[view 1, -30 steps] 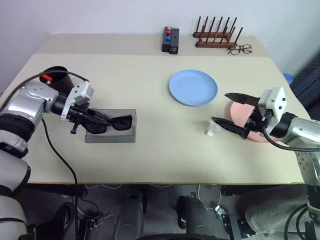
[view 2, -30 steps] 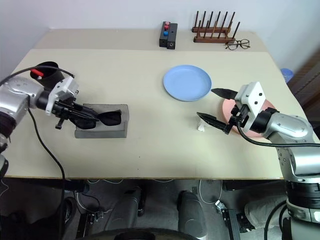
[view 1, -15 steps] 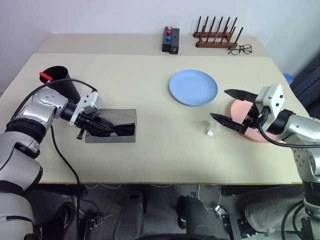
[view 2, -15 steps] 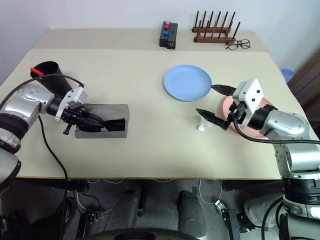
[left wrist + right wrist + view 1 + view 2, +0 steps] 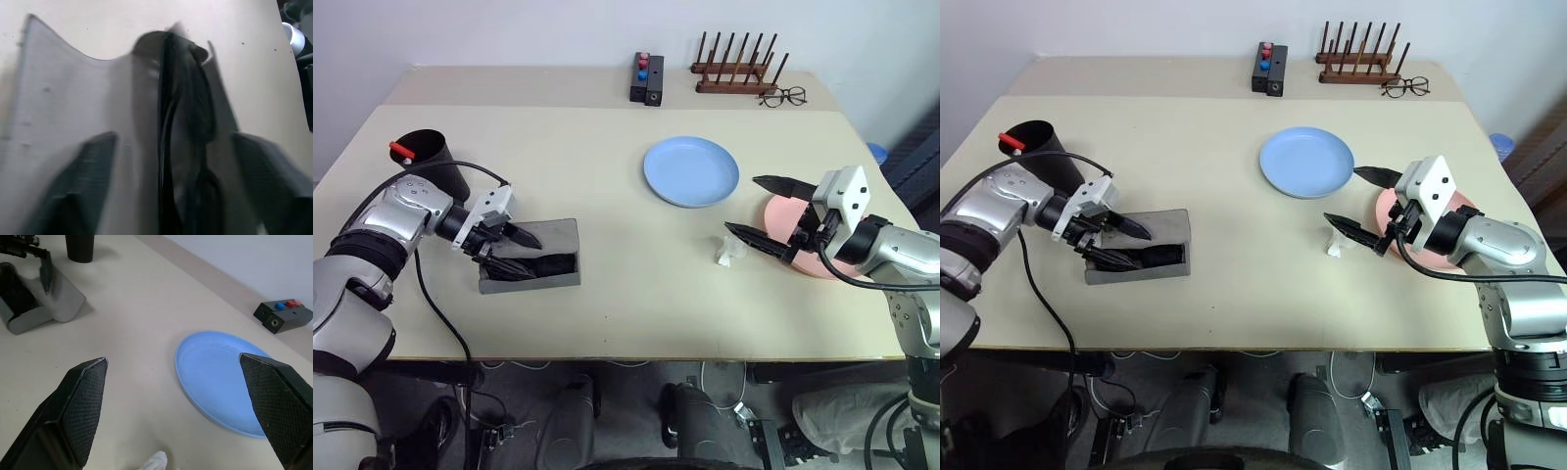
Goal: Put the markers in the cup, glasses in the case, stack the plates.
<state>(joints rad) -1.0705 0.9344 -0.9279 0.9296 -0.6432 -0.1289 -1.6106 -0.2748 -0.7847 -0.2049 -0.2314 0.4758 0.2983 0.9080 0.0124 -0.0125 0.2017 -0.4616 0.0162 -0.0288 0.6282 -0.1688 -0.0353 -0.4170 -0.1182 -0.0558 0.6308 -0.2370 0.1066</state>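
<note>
From my seat at the controls, the table [image 5: 607, 323] has its widest bare stretch across the centre and lower middle of the frame. At left, the left gripper [image 5: 509, 250] stands spread over the grey case [image 5: 563, 235], blocking it. The black cup [image 5: 435, 157] stands at upper left. The blue plate [image 5: 691, 171] occupies upper centre-right. A small white scrap [image 5: 729, 253] lies just beside the right gripper [image 5: 767, 213], which hangs wide apart before the pink plate [image 5: 783, 217].

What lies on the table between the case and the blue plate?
Nothing: in the head views the table is bare between the case and the blue plate.
</note>
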